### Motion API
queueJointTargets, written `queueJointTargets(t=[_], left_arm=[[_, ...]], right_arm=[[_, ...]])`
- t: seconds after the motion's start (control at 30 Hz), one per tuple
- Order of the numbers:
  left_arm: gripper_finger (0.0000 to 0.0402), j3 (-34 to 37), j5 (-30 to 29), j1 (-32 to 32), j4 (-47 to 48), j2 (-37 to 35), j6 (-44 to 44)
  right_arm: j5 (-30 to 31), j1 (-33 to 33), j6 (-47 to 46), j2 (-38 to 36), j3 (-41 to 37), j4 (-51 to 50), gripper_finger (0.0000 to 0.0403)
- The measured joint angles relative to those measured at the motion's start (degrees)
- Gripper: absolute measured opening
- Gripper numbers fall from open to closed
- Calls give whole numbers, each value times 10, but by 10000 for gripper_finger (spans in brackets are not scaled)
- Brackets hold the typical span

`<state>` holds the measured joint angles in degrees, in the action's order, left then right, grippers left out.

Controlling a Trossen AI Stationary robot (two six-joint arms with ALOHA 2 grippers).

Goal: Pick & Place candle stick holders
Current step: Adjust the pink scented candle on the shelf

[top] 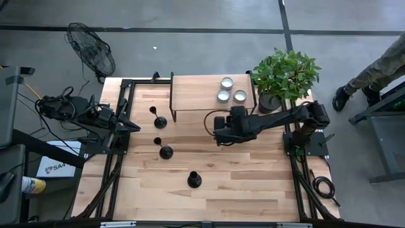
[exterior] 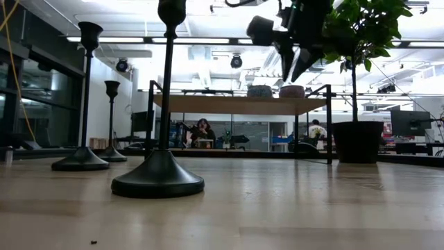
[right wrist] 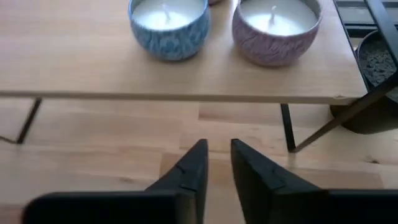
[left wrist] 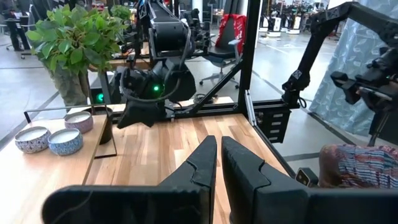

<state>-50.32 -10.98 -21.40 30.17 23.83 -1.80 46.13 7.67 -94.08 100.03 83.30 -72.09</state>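
Three black candle stick holders stand upright on their round bases on the wooden table: one far left (top: 158, 120), one in the middle (top: 164, 151), and the nearest (top: 194, 180), which looms large in the low view (exterior: 158, 177). My left gripper (top: 134, 126) is shut and level at the table's left side, beside the far holder and touching nothing. My right gripper (top: 217, 136) hangs above the table just in front of the low shelf, slanting down. Its fingers (right wrist: 217, 144) are all but together, with nothing between them.
A low wooden shelf (top: 196, 95) on black legs stands at the far edge and carries three candle tins (top: 226, 92). A potted plant (top: 283, 76) sits at the far right. A fan (top: 92, 54) and a person's legs (top: 373, 79) are beyond the table.
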Motion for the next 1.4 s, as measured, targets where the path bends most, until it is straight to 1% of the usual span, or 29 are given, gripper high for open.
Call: queueJointTargets(t=[0.07,0.13,0.2,0.3,0.37,0.67,1.4], left_arm=[[26,0,0,0,0,0,0],[26,0,0,0,0,0,0],[26,0,0,0,0,0,0],[26,0,0,0,0,0,0],[26,0,0,0,0,0,0],[26,0,0,0,0,0,0],[26,0,0,0,0,0,0]], right_arm=[[18,-2,-1,-16,-31,27,39],[22,-6,0,-28,-57,46,13],[31,-10,0,-37,-76,61,5],[51,-15,1,-42,-92,76,10],[60,-18,5,-42,-97,78,4],[89,-48,28,-42,-101,83,1],[86,-127,95,-42,-101,86,0]])
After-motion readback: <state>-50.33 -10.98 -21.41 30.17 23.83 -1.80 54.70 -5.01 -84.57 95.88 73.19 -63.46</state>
